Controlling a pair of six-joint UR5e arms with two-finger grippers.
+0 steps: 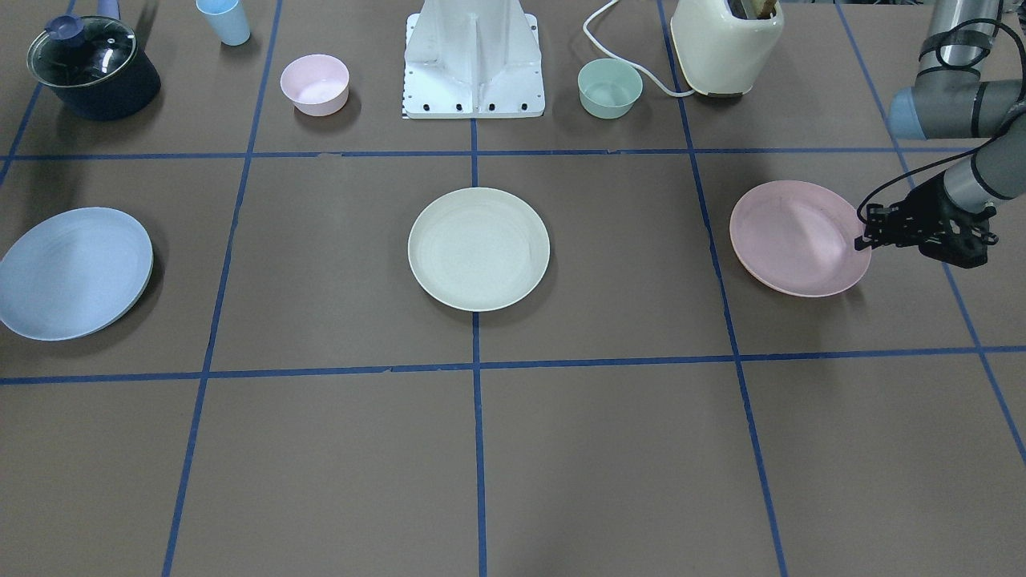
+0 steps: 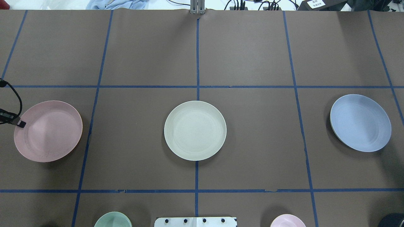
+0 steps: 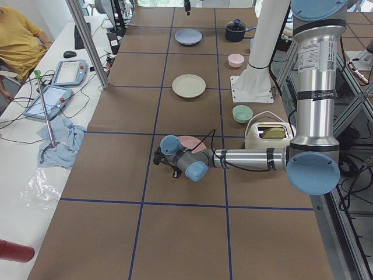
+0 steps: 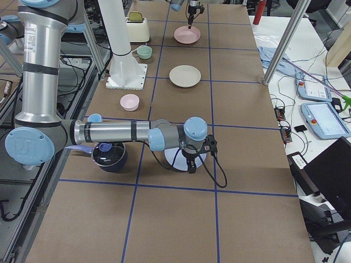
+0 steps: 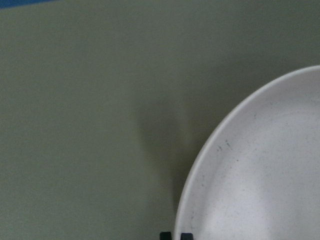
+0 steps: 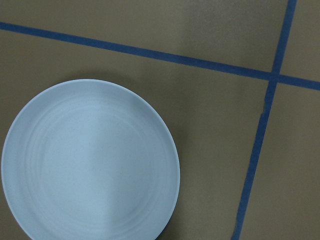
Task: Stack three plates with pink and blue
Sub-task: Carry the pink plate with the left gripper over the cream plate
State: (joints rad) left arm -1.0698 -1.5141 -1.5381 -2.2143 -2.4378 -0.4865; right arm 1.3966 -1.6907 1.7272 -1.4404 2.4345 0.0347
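Three plates lie in a row across the middle of the brown bench (image 1: 609, 449), well apart from one another and none stacked. Seen from over the robot's shoulders, the pink plate (image 2: 50, 132) is at the far left, the cream plate (image 2: 195, 130) sits in the centre on a blue tape line (image 2: 196, 176), and the blue plate (image 2: 360, 123) is at the right. The left claw (image 1: 864, 238) is at the pink plate's outer left rim. In its wrist view the two fingertips (image 5: 165, 235) stand close together with the rim between them, so it looks clamped on that edge. The right claw (image 4: 191, 166) hangs pointing down above the blue plate, but it shows only from the side, so I cannot tell whether it is apart or together. Along the robot's edge stand a small pink bowl (image 1: 314, 83) and a mint bowl (image 1: 610, 87) — both separate from the plates.
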